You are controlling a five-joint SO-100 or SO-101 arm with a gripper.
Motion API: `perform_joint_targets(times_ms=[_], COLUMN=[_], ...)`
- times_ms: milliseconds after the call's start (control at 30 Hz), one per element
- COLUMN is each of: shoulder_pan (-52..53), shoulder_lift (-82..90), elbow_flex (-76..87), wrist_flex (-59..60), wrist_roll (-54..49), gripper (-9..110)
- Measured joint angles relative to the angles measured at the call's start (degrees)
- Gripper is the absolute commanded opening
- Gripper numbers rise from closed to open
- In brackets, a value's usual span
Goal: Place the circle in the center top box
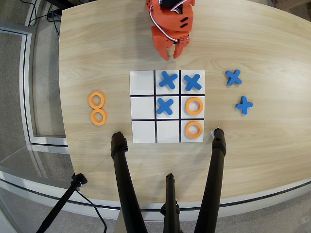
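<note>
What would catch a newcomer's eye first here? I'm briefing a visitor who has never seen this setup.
The white tic-tac-toe board at the table's middle stands out first: three blue crosses fill its upper and central cells, and two orange rings sit in its right column. Above it, at the top edge of the overhead view, hangs the bright orange arm with its tool. Two spare orange rings lie left of the board and two spare blue crosses lie right of it.
</note>
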Motion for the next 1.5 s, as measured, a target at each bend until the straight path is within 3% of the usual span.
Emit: perform_joint_targets(times_ms=[700, 1500], shoulder_pan=[5.4, 29.1], shoulder_lift=[-10.6, -74.8], elbow_flex=[-4.9, -50.2], wrist_flex=[-4.2, -25.3], wrist_roll=[4.7, 7.3], gripper=[6, 14])
